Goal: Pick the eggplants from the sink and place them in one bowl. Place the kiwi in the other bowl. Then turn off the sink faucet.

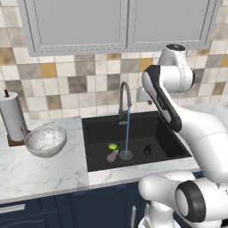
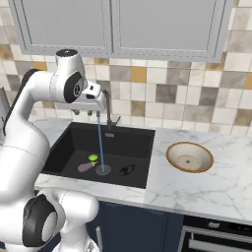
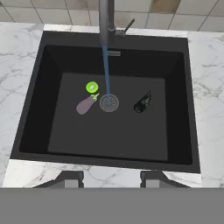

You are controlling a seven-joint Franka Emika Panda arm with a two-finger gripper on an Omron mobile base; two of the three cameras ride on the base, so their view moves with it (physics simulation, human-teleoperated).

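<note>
While water runs, hand (image 3: 109, 177) above sink (image 3: 30, 109)

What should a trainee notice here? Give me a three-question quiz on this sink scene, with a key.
1. True or false: water is running from the faucet into the sink.
2. Which item lies closest to the kiwi?
A. the mauve eggplant
B. the dark eggplant
C. the tan bowl
3. Fill in: the speckled bowl sits on the counter beside a ______ holder.

Key:
1. True; a blue stream falls to the drain.
2. A.
3. Paper towel.
</note>
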